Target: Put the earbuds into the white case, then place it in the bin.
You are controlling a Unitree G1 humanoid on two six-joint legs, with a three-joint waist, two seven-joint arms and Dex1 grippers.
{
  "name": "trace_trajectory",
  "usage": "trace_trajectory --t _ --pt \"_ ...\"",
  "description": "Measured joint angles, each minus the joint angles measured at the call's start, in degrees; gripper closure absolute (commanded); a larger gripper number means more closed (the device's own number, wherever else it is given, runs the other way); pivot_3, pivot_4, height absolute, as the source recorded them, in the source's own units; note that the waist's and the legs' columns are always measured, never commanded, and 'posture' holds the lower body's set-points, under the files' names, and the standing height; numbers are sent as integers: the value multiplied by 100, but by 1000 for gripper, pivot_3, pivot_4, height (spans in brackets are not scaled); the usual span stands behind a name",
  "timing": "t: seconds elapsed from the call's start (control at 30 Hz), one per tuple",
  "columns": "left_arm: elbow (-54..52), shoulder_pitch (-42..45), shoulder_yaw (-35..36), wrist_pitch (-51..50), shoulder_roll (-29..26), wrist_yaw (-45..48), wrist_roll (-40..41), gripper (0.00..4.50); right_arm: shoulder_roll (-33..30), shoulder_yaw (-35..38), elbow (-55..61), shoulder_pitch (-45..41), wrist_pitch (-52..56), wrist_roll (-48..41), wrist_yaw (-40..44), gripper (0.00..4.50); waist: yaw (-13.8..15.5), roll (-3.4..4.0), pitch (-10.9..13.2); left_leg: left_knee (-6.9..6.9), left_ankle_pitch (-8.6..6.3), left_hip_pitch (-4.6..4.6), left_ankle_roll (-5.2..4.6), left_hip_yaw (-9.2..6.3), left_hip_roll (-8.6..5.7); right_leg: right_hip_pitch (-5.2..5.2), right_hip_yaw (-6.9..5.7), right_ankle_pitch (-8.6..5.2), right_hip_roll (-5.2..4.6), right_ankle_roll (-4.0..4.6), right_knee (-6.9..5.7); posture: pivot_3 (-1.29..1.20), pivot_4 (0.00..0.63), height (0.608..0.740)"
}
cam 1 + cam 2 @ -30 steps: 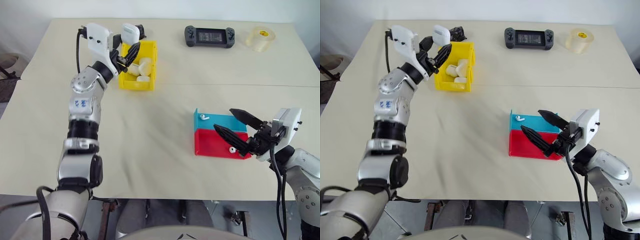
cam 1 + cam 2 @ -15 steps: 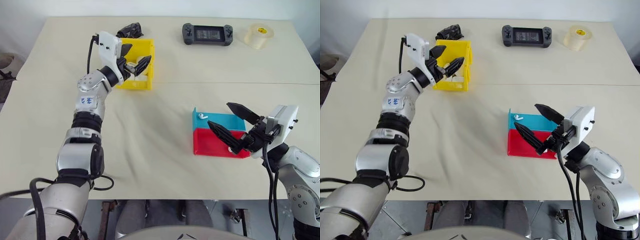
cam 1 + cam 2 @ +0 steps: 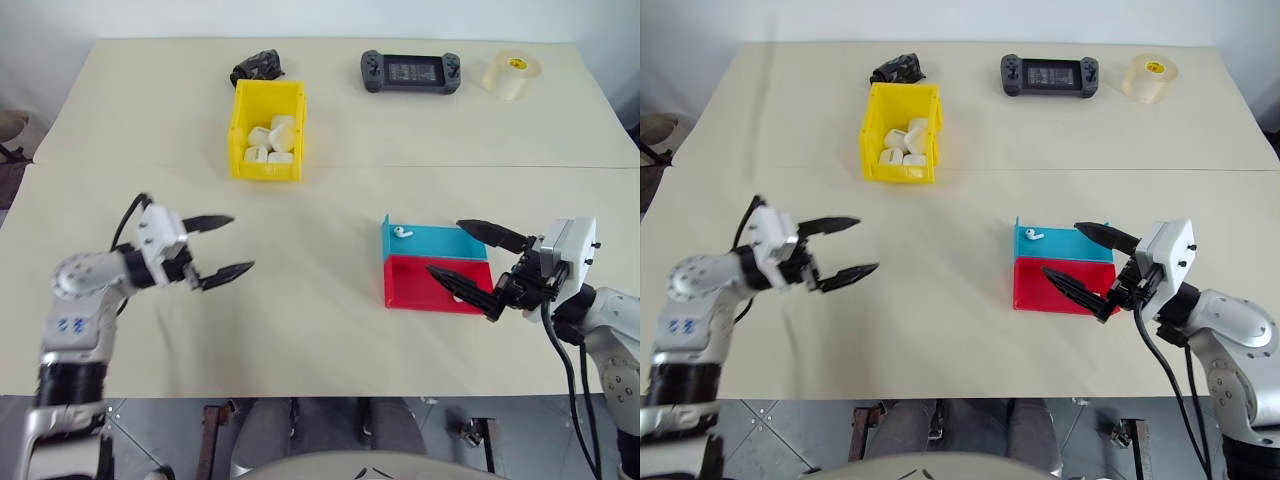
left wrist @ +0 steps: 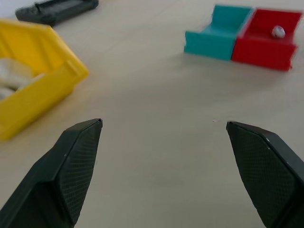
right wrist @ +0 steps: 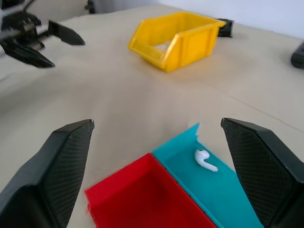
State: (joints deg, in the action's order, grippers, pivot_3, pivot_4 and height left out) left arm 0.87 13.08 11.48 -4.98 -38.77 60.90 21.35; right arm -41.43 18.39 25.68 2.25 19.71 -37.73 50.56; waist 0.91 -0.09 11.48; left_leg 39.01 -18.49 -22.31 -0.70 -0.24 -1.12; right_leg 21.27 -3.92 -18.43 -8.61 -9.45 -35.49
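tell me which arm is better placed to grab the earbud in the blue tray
Right. The right gripper hangs open right beside the blue tray holding the earbud. The left gripper, also open, sits far across the table.

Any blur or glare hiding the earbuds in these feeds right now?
Left wrist view: soft focus; the yellow bin and its white contents smear, and the earbud in the red tray is a pale blob. Right wrist view: the earbud in the blue tray is crisp with a small highlight. Left eye view: even light, faint shadows, no glare.
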Motion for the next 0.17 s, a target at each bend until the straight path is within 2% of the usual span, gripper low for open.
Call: trace_trajectory --t 0.17 --pt "-484 -544 488 0 -30 -206 212 39 -46 6 -519 -114 -431 204 457 0 46 0 0 0 -3 -1 -3 0 15 0 0 0 -3 0 3 0 150 740"
